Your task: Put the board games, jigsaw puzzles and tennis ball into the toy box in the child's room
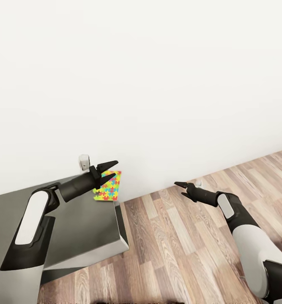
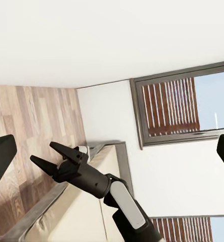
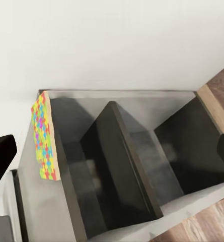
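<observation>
Head view: left gripper (image 1: 108,169) hovers, jaws apart and empty, just above the puzzle (image 1: 108,186) lying at the table's (image 1: 88,228) far right corner, apparently lining up a grasp. Right gripper (image 1: 181,188) idles over floor.

Left wrist view: right gripper's jaws apart.

Right wrist view: puzzle lies at the table edge.

Multicoloured jigsaw puzzle (image 1: 109,187) sheet, flat on the table (image 1: 86,223) corner, near the wall

Even, bright, diffuse lighting was rendered throughout; white wall (image 1: 157,76) was washed nearly featureless. Soft shadow was cast under table (image 1: 86,219) onto floor (image 1: 179,245). Daylight was seen through window (image 2: 187,108). Slight softness was noted in right wrist view.
</observation>
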